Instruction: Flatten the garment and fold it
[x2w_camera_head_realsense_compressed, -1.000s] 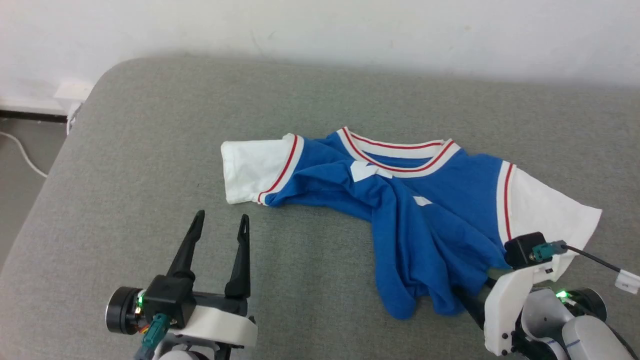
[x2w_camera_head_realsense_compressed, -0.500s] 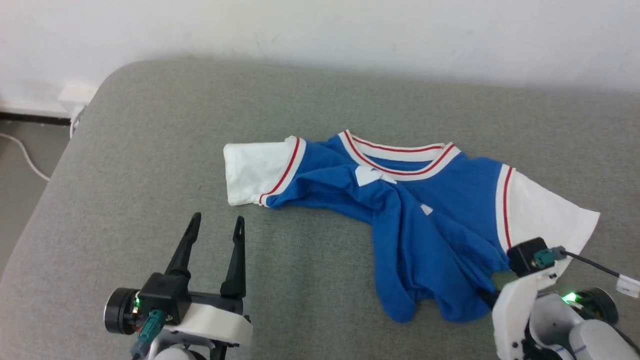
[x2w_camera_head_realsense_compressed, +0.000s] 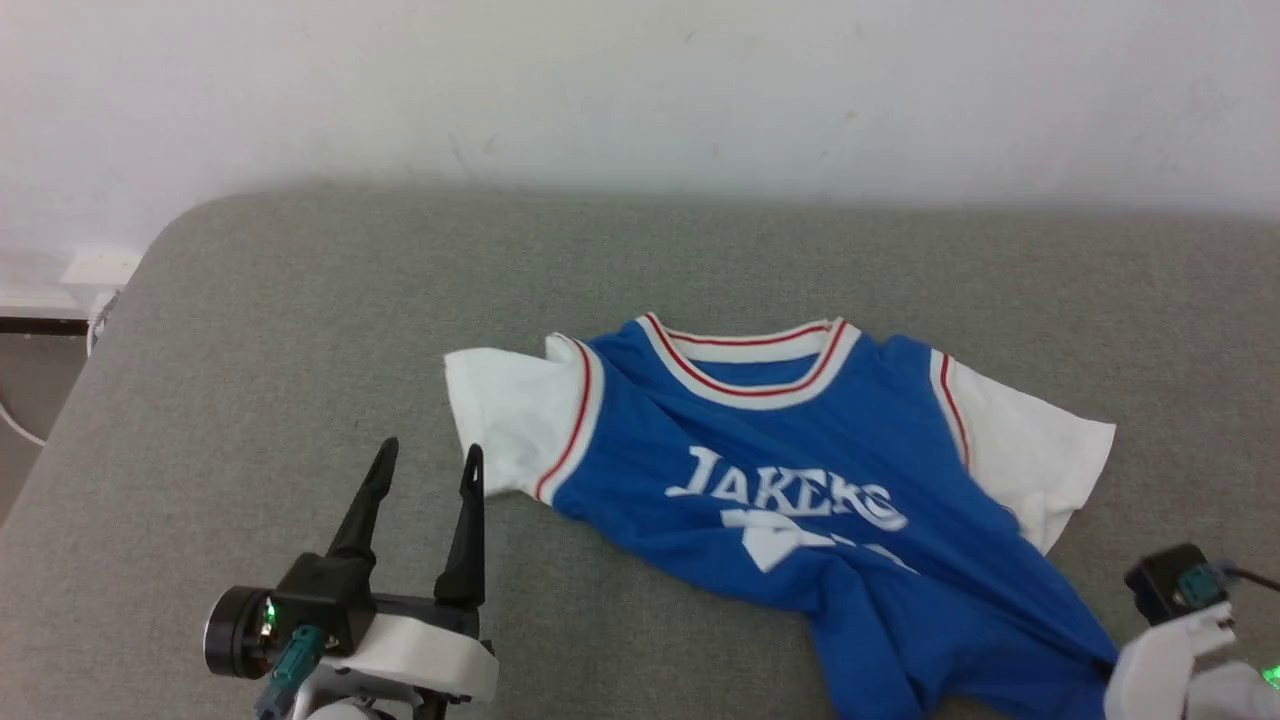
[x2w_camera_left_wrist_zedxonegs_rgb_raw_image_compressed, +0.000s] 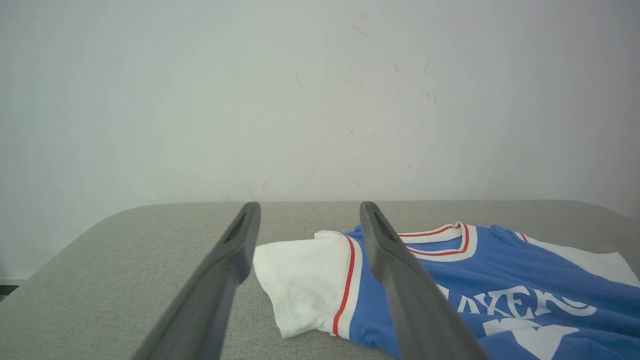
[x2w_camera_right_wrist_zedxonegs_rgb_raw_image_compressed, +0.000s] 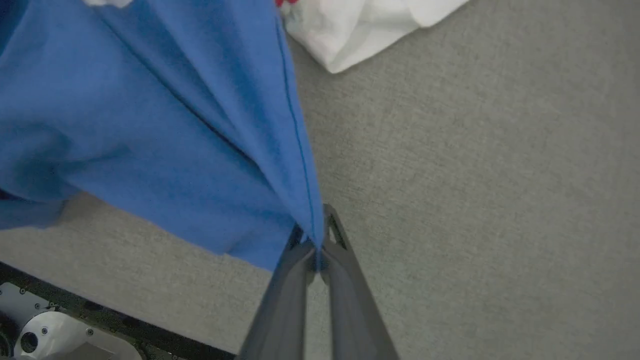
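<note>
Since a second ago the garment (x2w_camera_head_realsense_compressed: 800, 470) has been drawn out of its bunched heap. Its chest now lies spread on the grey padded surface (x2w_camera_head_realsense_compressed: 300, 330) with the white lettering readable, though the number beneath is partly lost in folds. The lower hem runs off the head view's bottom edge. The right gripper (x2w_camera_right_wrist_zedxonegs_rgb_raw_image_compressed: 316, 245) is clenched on a blue edge along a seam, the cloth taut from its tips; in the head view its fingers are mostly hidden. The left gripper (x2w_camera_head_realsense_compressed: 430, 450) stands spread and holds nothing, near the white sleeve (x2w_camera_head_realsense_compressed: 500, 430).
</note>
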